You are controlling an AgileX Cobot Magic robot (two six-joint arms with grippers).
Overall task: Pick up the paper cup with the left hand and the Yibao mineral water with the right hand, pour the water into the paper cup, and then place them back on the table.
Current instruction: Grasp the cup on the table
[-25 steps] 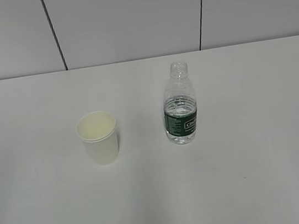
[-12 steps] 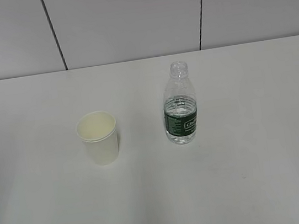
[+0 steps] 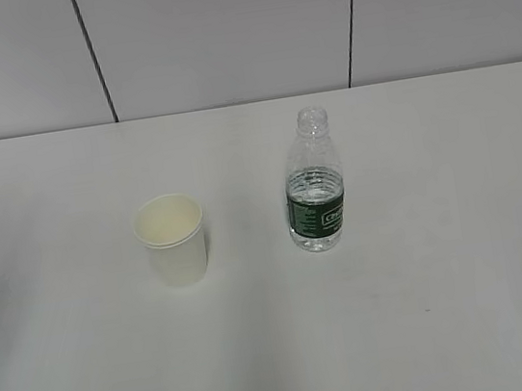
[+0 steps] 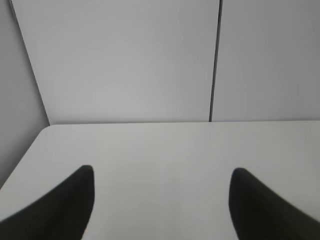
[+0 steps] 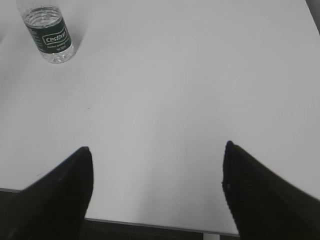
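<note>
With each gripper spread wide over bare bench (image 3: pixel 473 321), left gripper (image 4: pixel 162 200) should straddle the paper cup (image 3: pixel 172 239) mid-wall, right gripper (image 5: pixel 157 190) the Yibao mineral water (image 3: pixel 314 188) at its label

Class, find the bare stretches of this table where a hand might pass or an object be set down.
The table is bare left of the paper cup, right of the water bottle, along the whole near edge, and behind both up to the wall. The only narrower spot is the gap between cup and bottle, which stand apart.
</note>
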